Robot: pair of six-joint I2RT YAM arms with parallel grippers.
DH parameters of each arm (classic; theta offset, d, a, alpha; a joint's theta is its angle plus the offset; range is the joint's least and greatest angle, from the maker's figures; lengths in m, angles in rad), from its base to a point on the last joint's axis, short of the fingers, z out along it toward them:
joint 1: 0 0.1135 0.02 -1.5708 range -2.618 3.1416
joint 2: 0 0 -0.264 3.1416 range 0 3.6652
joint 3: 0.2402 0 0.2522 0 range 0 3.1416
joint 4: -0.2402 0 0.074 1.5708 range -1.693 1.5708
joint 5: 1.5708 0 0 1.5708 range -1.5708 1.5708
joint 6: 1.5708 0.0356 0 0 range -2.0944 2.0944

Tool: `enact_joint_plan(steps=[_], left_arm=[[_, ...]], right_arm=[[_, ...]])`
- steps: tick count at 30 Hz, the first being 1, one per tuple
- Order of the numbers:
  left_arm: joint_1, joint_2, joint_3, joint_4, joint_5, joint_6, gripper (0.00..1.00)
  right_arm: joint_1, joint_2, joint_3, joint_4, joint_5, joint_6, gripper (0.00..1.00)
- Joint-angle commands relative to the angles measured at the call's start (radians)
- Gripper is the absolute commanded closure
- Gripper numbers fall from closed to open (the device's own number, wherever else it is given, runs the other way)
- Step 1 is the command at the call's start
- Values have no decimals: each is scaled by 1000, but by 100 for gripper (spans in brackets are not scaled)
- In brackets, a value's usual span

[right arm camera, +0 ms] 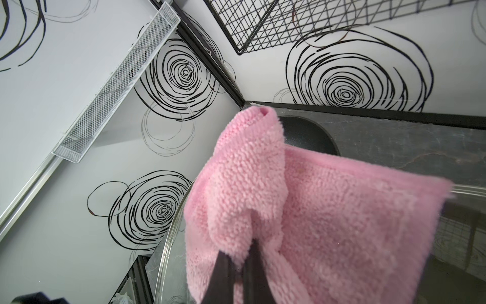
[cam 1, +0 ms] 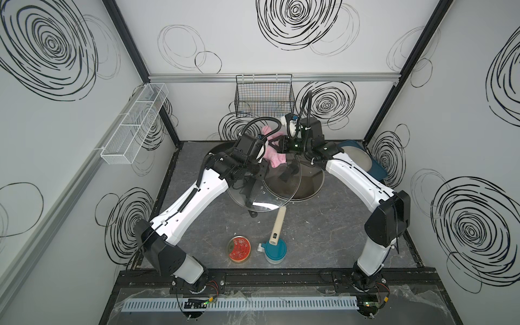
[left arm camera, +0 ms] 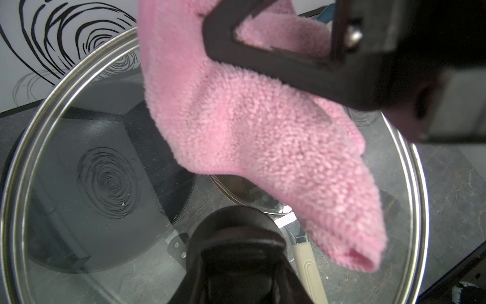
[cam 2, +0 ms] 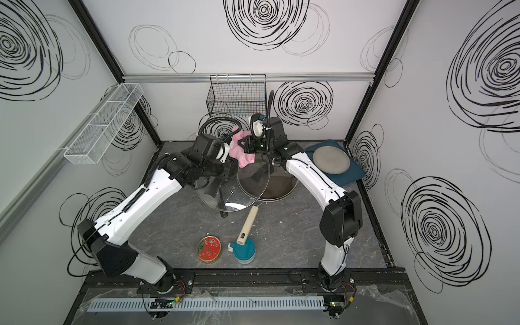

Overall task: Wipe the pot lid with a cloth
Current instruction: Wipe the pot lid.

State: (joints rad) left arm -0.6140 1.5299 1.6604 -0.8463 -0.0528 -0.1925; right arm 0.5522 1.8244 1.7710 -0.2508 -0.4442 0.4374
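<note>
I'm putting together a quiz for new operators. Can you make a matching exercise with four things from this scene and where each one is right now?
Things:
1. pink cloth
2. glass pot lid
3. grey plate
4. red round tin

Places:
A. on the blue tray
B. at the front, beside the teal container
C. pinched in the right gripper
D. gripped by the left gripper

Pairs: 1-C, 2-D, 3-A, 4-B
</note>
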Motion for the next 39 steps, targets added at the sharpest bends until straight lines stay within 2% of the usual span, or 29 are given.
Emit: enact_joint_plan(steps=[1, 15, 22, 28, 39], left_arm=[[0, -85, 52, 135, 25, 38, 100], [-2, -83, 65, 73, 59, 77, 100], [-3, -82, 65, 67, 57, 80, 100], [-1, -79, 59, 75, 47, 70, 100], [22, -55, 79, 95, 27, 32, 100]], right_arm=[[-4, 51, 59, -78, -26, -51, 100], [23, 186, 212, -130, -142, -100, 100], [36, 222, 250, -160, -148, -115, 100], [14, 182, 212, -159, -110, -114, 100], [-39, 5, -1, -76, -72, -78, 100]])
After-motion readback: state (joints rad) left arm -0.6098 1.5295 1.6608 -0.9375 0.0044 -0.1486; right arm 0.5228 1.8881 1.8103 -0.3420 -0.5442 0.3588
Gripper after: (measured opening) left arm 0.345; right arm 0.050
